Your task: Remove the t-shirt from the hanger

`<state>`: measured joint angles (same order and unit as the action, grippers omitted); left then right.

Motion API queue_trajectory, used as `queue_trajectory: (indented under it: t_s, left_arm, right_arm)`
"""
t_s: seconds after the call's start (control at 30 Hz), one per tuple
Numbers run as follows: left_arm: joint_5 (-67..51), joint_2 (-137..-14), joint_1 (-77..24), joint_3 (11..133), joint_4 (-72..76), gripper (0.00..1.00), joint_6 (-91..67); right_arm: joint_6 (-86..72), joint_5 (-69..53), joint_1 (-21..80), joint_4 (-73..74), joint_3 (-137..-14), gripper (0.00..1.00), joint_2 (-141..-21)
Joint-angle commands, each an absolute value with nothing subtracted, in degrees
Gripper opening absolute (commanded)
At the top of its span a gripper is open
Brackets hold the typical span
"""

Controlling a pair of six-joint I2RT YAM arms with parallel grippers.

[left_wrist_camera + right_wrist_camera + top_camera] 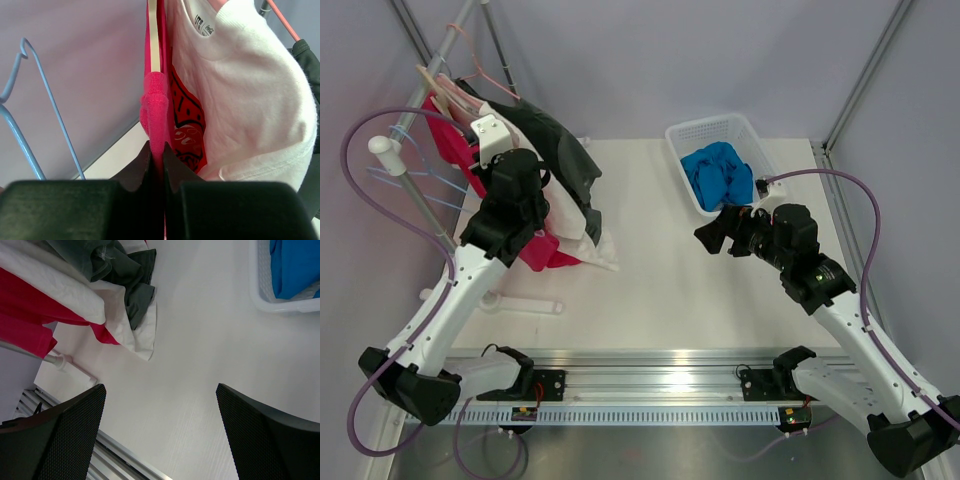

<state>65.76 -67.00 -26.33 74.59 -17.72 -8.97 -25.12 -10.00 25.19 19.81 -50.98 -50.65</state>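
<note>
The magenta-red t-shirt (156, 105) hangs on the beige wooden hanger (154, 35) on the rack at the far left. In the top view the t-shirt's red cloth (533, 250) shows below my left arm, and the hanger (436, 86) sits high on the rail. My left gripper (156, 147) is shut on a fold of the t-shirt just below the hanger; it also shows in the top view (515, 178). My right gripper (160, 395) is open and empty above the bare table, right of centre in the top view (713, 235).
A white t-shirt with a red print (245, 100) hangs right beside the red one, with a dark garment (558, 148) behind it. Thin blue wire hangers (56, 117) and a pink hanger (283, 21) share the rail. A white basket (682, 136) holds blue cloth (718, 172).
</note>
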Motion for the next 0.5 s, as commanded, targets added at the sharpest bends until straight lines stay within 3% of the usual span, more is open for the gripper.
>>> queue_trajectory:
  t_s: [0.0,0.47]
  left_arm:
    - [67.8,-66.4,-25.9,77.8,-17.1,0.0,-8.8]
    - [62.8,-58.2,-26.0,82.4,-16.8,0.0,-4.7]
  right_arm:
    - [-24.0,-9.2,25.5,20.2,-53.5,1.0,-50.4]
    - [-23.8,-9.9,25.4,20.1,-53.9,1.0,-52.3]
